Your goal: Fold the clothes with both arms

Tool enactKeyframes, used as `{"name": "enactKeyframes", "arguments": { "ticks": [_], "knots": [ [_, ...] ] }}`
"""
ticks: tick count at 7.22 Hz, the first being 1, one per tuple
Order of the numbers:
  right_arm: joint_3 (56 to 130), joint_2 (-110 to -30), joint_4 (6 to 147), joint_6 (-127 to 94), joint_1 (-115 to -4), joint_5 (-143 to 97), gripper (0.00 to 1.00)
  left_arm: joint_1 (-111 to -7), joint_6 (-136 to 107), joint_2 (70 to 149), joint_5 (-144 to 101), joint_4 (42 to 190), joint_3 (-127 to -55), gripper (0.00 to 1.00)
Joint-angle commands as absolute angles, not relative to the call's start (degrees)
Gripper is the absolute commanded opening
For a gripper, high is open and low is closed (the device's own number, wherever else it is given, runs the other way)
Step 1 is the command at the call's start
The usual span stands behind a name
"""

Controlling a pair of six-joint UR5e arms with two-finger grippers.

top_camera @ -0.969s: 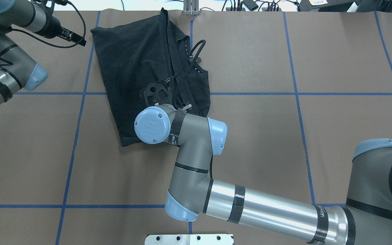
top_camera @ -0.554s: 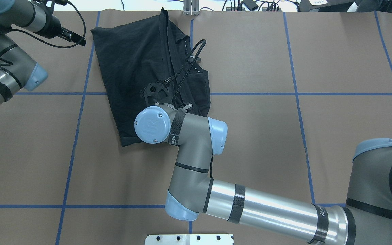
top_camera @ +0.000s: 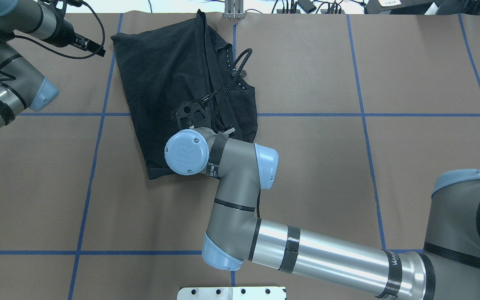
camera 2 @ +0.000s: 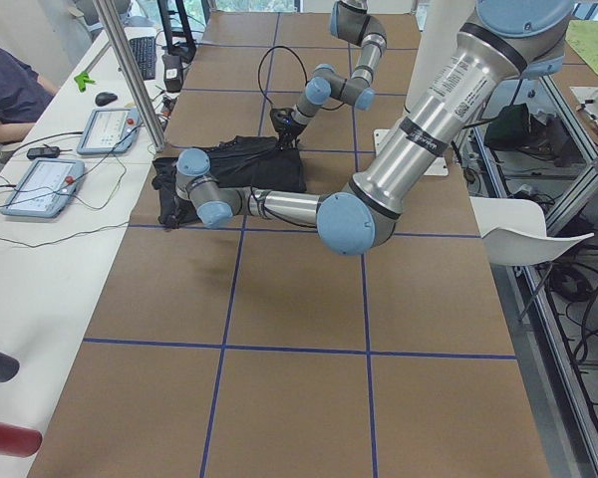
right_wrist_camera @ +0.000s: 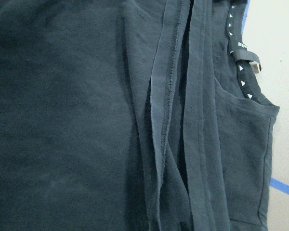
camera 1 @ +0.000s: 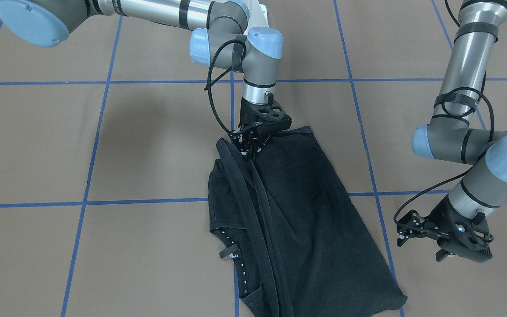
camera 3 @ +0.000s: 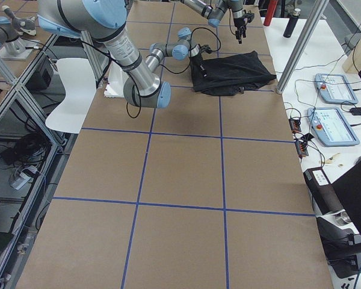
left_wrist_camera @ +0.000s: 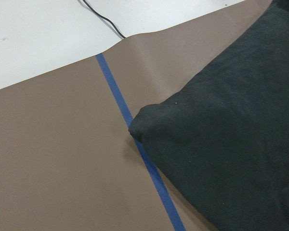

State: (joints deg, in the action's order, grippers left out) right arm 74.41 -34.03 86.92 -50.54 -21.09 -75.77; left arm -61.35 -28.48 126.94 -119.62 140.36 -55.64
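Observation:
The clothes, a black T-shirt (camera 1: 306, 220) (top_camera: 161, 75), lie folded lengthwise on the brown table, with hems and the collar gathered in ridges along one side (right_wrist_camera: 173, 120). My right gripper (camera 1: 248, 149) points down at the shirt's end nearest the robot. Its tips sit in the bunched hem, and it is slightly open and opening. My left gripper (camera 1: 401, 233) (top_camera: 100, 51) hovers over bare table beside the shirt's far corner (left_wrist_camera: 139, 120), apart from it. Its fingers look wide open with nothing between them. No logo shows.
Blue tape lines (top_camera: 98, 125) grid the brown table cover. The shirt's far end reaches the table's back edge (top_camera: 265, 13), where cables lie. A white base plate (top_camera: 231, 293) sits at the near edge. A side desk holds tablets (camera 2: 40, 184) beside a seated person (camera 2: 5, 90).

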Motion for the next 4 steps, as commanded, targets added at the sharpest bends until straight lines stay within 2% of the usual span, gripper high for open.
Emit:
{"name": "enactKeyframes", "arguments": {
  "ticks": [1,2,4],
  "knots": [
    [74.36,-34.01,86.92,-50.54,-21.18,-76.2,0.34,-61.35,-28.48,126.91,-119.62,140.45,-55.63,1.0],
    [74.36,-34.1,86.92,-50.54,-21.18,-76.2,0.33,-61.35,-28.48,126.91,-119.62,140.36,-55.63,1.0],
    [74.36,-34.19,86.92,-50.54,-21.27,-76.46,0.22,-61.35,-28.48,126.91,-119.62,140.36,-55.63,1.0]
  ]
}}
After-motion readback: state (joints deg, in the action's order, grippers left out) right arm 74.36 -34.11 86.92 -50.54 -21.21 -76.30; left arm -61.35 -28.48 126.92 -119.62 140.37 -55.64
